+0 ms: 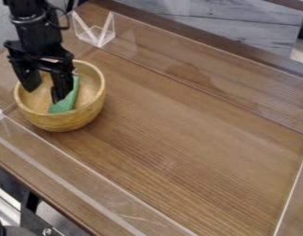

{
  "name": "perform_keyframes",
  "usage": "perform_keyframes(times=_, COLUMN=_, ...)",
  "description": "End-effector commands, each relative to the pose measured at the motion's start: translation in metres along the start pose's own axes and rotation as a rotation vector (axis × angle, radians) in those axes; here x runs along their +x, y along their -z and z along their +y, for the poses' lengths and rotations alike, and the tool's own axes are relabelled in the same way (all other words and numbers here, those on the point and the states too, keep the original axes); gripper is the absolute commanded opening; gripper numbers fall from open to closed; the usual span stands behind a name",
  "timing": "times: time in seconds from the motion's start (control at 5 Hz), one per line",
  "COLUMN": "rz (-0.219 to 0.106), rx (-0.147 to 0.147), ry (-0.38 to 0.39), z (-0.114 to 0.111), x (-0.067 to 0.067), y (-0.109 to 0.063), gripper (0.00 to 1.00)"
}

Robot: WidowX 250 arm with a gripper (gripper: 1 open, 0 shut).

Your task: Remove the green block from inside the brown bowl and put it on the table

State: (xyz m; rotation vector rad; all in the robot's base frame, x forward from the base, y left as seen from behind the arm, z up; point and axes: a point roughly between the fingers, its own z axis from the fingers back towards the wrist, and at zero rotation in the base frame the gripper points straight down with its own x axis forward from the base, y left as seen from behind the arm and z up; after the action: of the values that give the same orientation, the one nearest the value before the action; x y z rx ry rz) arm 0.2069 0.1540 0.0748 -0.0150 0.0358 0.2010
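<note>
The brown bowl (87, 109) sits at the left of the table (191, 138). Inside it lies the green block (66, 100), partly covered by the arm. My black gripper (40, 86) hangs straight down over the bowl, open, its two fingers (58, 85) lowered into the bowl's opening. One finger stands just left of the block; whether it touches the block I cannot tell. Nothing is held.
Low clear plastic walls (67, 189) run along the table's edges. A clear folded plastic piece (97, 33) stands at the back left, behind the bowl. Bare wood stretches to the right of the bowl.
</note>
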Motion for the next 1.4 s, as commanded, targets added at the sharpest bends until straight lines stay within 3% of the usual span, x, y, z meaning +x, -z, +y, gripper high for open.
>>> perform_keyframes(times=0.0, rz=-0.044, rx=0.009, ry=0.002, z=-0.002, x=0.01, y=-0.004, gripper=1.0)
perform_keyframes(times=1.2, rz=-0.039, rx=-0.024, ry=-0.048, z=-0.012, x=0.034, y=0.021, gripper=1.0)
